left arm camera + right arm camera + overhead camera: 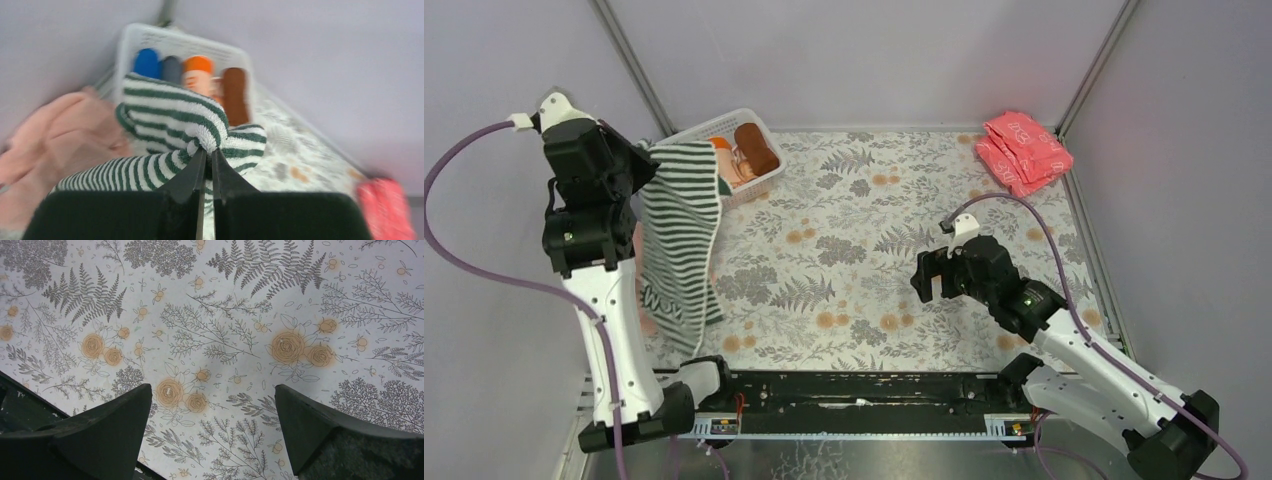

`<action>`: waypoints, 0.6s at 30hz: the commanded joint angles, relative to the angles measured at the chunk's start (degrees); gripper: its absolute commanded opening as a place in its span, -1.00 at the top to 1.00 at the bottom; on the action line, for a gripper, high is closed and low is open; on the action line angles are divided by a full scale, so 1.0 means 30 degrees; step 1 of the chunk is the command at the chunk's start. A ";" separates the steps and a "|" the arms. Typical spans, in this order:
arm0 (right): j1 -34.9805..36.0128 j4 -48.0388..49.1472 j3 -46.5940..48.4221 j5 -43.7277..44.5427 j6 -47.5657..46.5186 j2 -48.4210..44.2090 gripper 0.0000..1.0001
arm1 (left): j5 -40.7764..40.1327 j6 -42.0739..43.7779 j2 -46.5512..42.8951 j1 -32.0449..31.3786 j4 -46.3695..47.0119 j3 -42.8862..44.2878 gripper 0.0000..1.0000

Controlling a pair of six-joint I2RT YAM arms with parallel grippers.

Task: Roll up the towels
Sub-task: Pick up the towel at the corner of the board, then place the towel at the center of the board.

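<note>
The left end effector (206,155) is pinched shut on a bunched fold of the striped towel (682,230), gripping it at its upper edge, lifted above the desk (874,250). From that grip the towel hangs down and toward the arm's base, its long axis running away from the fingertips, stripes lying across it, and the end with the white lettering (664,300) lowest, near the desk's near-left edge. Just beyond the fingertips sits a white basket (724,122) holding rolled towels standing side by side, a rust-brown one (235,95) among them. A pink towel (60,135) lies crumpled to the left of the grip, against the wall. The right end effector (212,395) hovers over bare flowered desk with its fingers spread wide apart, holding nothing. Between the two end effectors the desk is open; red packets (1024,150) lie well beyond the right one in the far corner.
</note>
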 commanded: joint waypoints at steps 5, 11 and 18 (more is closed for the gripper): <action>-0.0061 0.0430 0.0790 0.1349 0.0711 -0.1541 -0.99 | 0.7760 -0.3289 0.0202 -0.4074 0.2824 0.1627 1.00; -0.0068 0.0088 0.0781 0.2934 0.0954 -0.2810 -0.99 | 0.5924 -0.3984 0.2573 -1.1774 0.5958 0.1126 0.86; -0.0061 -0.0625 0.0574 0.5011 0.1127 -0.4109 -0.99 | 0.4278 -0.2695 0.8764 -1.8541 0.7765 0.2127 0.34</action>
